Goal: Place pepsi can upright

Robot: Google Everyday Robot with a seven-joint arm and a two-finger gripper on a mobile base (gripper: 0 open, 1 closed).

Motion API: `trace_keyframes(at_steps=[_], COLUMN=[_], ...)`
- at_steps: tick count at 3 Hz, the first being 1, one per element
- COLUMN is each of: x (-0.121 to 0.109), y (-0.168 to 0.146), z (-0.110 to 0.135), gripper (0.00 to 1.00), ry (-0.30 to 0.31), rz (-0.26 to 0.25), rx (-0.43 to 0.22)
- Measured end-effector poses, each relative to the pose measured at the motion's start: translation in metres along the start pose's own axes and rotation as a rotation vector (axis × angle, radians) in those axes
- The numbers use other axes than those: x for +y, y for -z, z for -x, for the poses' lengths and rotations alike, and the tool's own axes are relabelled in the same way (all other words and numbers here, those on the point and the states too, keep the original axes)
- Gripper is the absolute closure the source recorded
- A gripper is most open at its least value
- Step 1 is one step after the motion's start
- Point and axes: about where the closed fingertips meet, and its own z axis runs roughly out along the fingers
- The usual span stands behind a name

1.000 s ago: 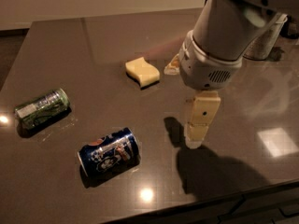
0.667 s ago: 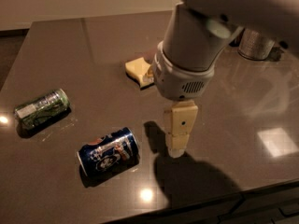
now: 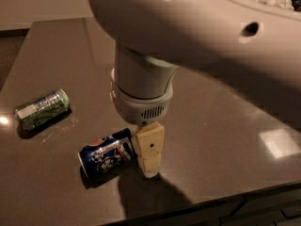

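The pepsi can [image 3: 108, 153] is dark blue with a round logo and lies on its side on the dark table [image 3: 221, 140], near the front edge, its silver top toward the left. My gripper [image 3: 149, 160] hangs from the big white arm, pointing down, just to the right of the can's right end. One cream finger [image 3: 150, 147] shows, close to or touching the can.
A green and silver can [image 3: 42, 108] lies on its side at the left of the table. The table's front edge runs along the bottom right. The white arm fills the upper part of the view and hides the back of the table.
The arm has moved left and toward the camera. The gripper went from the table's middle to right beside the pepsi can. The arm now hides the yellow sponge. The cans have not moved.
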Motion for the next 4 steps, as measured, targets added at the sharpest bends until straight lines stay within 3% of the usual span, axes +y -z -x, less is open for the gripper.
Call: trace_keyframes(at_steps=[2, 4], x=[0.011, 0.017], y=[-0.027, -0.046], z=[0.038, 0.056], gripper=[0.00, 0.00], ry=[0.091, 0.138], rz=[0.092, 0.107], rx=[-0.068, -0.097])
